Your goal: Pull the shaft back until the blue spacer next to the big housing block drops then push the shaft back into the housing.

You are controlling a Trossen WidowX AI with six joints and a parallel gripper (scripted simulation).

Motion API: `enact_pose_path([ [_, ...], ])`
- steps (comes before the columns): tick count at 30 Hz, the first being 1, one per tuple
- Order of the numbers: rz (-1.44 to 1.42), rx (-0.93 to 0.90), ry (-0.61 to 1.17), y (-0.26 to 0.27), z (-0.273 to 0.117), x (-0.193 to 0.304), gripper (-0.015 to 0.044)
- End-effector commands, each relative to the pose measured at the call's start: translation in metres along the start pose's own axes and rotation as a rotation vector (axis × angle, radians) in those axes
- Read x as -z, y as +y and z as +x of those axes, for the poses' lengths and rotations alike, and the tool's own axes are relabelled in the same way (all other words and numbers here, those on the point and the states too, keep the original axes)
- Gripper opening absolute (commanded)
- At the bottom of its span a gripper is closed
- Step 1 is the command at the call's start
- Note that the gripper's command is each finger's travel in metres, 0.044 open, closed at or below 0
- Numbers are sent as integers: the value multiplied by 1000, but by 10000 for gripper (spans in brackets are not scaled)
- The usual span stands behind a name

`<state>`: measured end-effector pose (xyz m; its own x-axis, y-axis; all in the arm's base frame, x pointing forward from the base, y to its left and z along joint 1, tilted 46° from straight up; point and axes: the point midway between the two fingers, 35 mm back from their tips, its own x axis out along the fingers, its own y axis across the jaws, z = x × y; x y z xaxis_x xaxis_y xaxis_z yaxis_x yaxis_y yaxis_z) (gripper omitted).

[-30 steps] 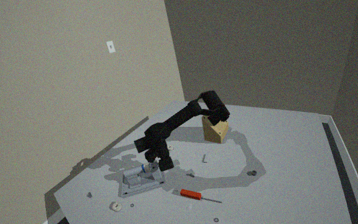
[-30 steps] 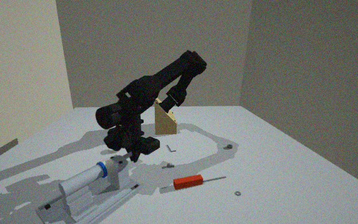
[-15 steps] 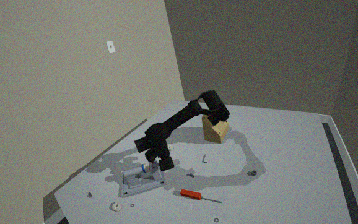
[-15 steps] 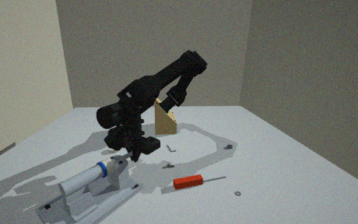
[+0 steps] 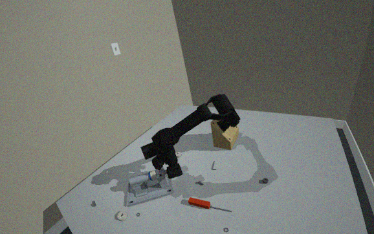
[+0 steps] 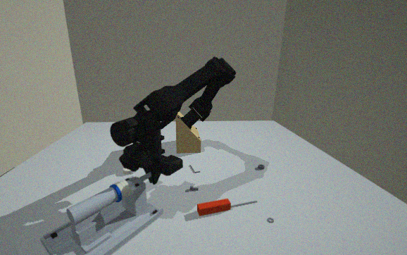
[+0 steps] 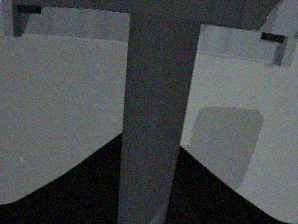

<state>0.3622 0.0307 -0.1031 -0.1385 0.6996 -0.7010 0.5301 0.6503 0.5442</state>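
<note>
The pale grey housing block stands on its base plate. The blue spacer is at the block's end, around the shaft line. Cream spacer material shows between it and the grey end bracket. The grey shaft sticks out past the bracket. My black gripper is shut on the shaft's outer end. The fingers hide that end, and in the top view the arm hides most of the grip.
An orange screwdriver lies beside the fixture. A wooden block stands behind. A hex key, a cream disc, a dark nut and small hardware lie around on the table.
</note>
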Motion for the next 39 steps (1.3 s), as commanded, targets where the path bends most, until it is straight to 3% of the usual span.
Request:
enact_pose_path([
  [1, 7, -3, 0, 1, -1, 1, 0],
  [39, 0, 0, 0, 0, 0, 4, 0],
])
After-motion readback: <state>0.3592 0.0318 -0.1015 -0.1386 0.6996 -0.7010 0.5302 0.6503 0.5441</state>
